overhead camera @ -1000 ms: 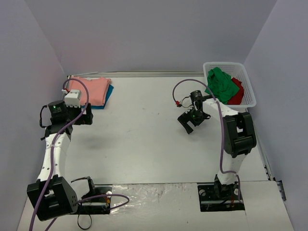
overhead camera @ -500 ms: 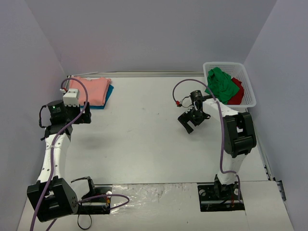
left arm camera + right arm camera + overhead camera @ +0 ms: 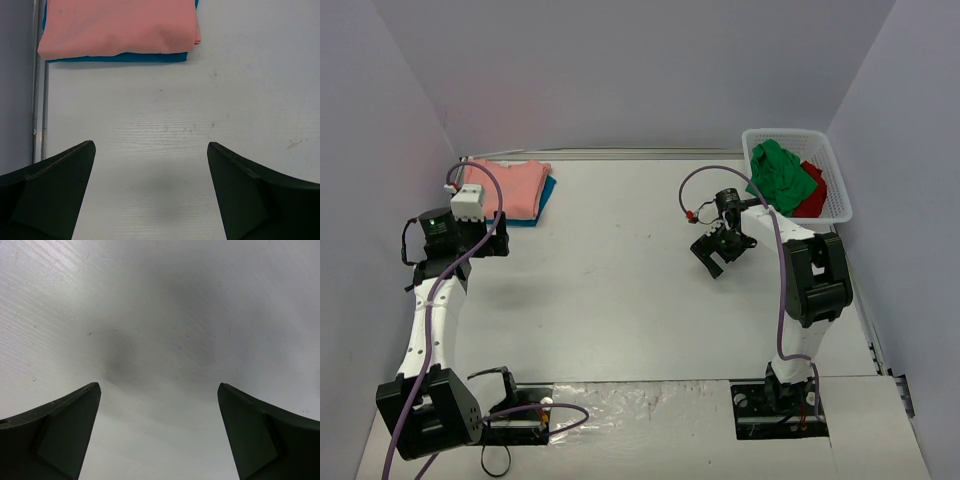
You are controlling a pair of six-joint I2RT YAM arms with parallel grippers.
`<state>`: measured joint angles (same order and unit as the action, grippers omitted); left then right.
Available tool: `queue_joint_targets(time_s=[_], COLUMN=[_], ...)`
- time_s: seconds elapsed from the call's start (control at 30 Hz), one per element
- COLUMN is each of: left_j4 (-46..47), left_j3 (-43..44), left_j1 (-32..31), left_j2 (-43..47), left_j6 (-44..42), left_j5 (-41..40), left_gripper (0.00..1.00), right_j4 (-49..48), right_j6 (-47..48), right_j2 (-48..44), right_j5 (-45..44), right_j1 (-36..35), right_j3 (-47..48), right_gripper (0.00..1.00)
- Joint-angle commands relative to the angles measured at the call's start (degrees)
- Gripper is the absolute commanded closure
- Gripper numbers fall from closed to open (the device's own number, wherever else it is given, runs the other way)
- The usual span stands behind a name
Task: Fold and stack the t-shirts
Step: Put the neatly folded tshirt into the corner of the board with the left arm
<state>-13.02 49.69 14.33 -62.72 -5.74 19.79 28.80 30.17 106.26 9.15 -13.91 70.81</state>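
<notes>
A folded salmon-pink t-shirt [image 3: 515,186] lies on a teal-blue t-shirt [image 3: 544,198] at the table's back left. In the left wrist view the pink shirt [image 3: 120,25] fills the top, with the blue edge [image 3: 120,57] showing under it. My left gripper [image 3: 478,238] [image 3: 150,145] hovers open just in front of that stack, over bare table. A crumpled green t-shirt [image 3: 780,175] and a red t-shirt [image 3: 813,196] sit in the white basket [image 3: 840,205] at the back right. My right gripper [image 3: 718,250] [image 3: 159,385] is open above bare table, left of the basket.
Purple walls close the table in on the left, back and right. A metal rail [image 3: 39,100] runs along the table's left edge beside the stack. Cables loop over both arms. The arm bases stand at the near edge.
The left wrist has edged slightly to the left. The right arm and the shirts have not moved.
</notes>
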Motion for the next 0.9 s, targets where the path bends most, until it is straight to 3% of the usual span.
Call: queue_joint_targets(time_s=[0.0, 0.87], left_j4=[1.2, 1.9], left_j3=[0.2, 0.1], left_j1=[0.3, 1.3], left_j2=[0.1, 1.2], left_j6=[0.6, 1.8], left_j5=[-0.1, 0.5], left_gripper=[0.06, 0.06], right_j4=[1.3, 1.3], right_j6=[-0.1, -0.2], right_j2=[-0.2, 0.2], right_j5=[-1.2, -1.6], right_j1=[-0.1, 0.0], right_j3=[-0.2, -0.4], right_gripper=[0.00, 0.00])
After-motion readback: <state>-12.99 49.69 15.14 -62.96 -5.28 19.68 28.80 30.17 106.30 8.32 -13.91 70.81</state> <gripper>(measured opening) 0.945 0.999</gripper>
